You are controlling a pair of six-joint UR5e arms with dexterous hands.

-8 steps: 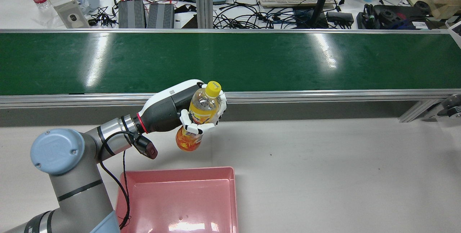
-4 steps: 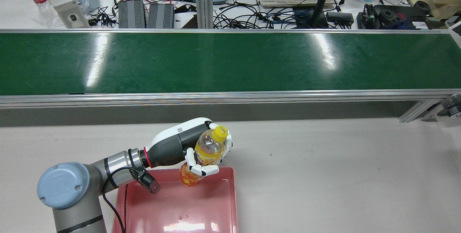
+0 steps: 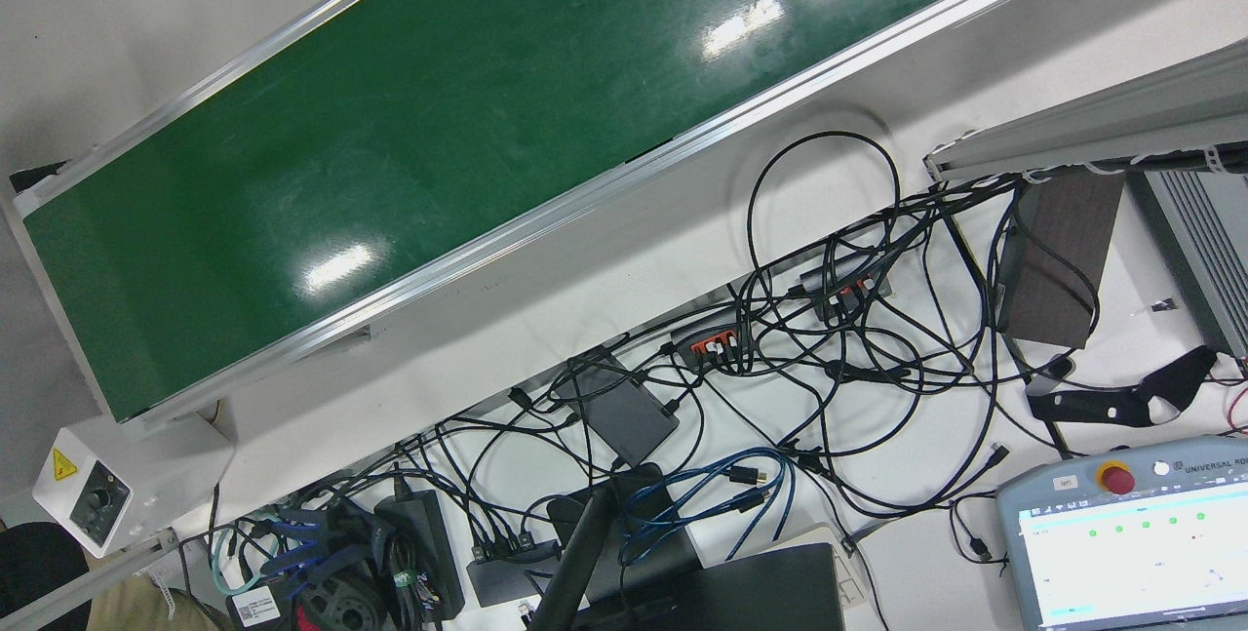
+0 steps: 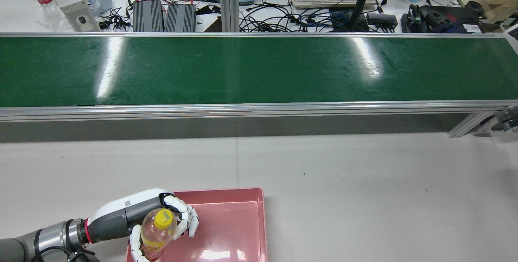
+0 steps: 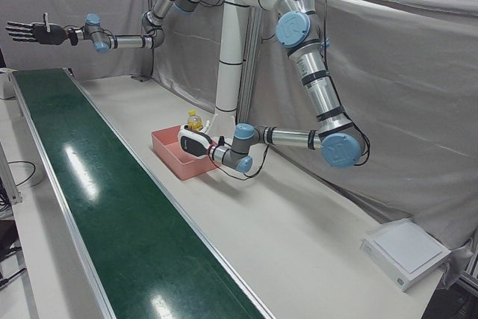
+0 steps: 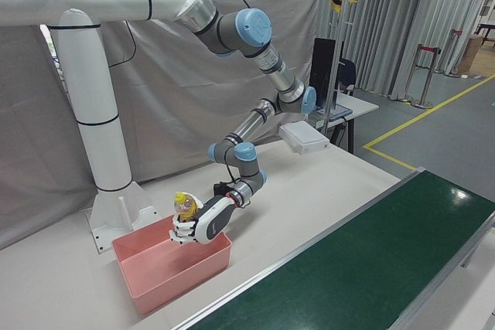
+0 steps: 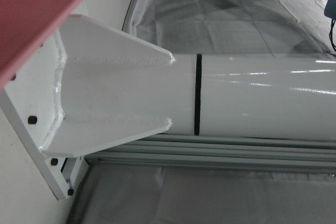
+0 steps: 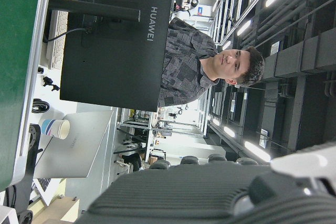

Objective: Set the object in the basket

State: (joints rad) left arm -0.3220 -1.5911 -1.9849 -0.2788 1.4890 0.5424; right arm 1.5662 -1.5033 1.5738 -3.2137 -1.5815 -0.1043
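Note:
My left hand (image 4: 133, 217) is opening to let go of a clear orange-drink bottle (image 4: 157, 229) with a yellow cap. The bottle is roughly upright over the near-left part of the pink basket (image 4: 243, 221). The left-front view shows the hand (image 5: 196, 142), the bottle (image 5: 193, 119) and the basket (image 5: 173, 156). So does the right-front view: the hand (image 6: 205, 226), the bottle (image 6: 184, 206) above the basket (image 6: 166, 272). My right hand (image 5: 28, 32) is open with its fingers spread, held high beyond the far end of the belt.
A long green conveyor belt (image 4: 259, 67) runs across the table beyond the basket. The white arm pedestal (image 6: 100, 152) stands just behind the basket. Cables, a monitor and teach pendants lie past the belt (image 4: 283, 15).
My left hand has carried the bottle back from the belt's near edge toward the robot and down, to over the basket's left side.

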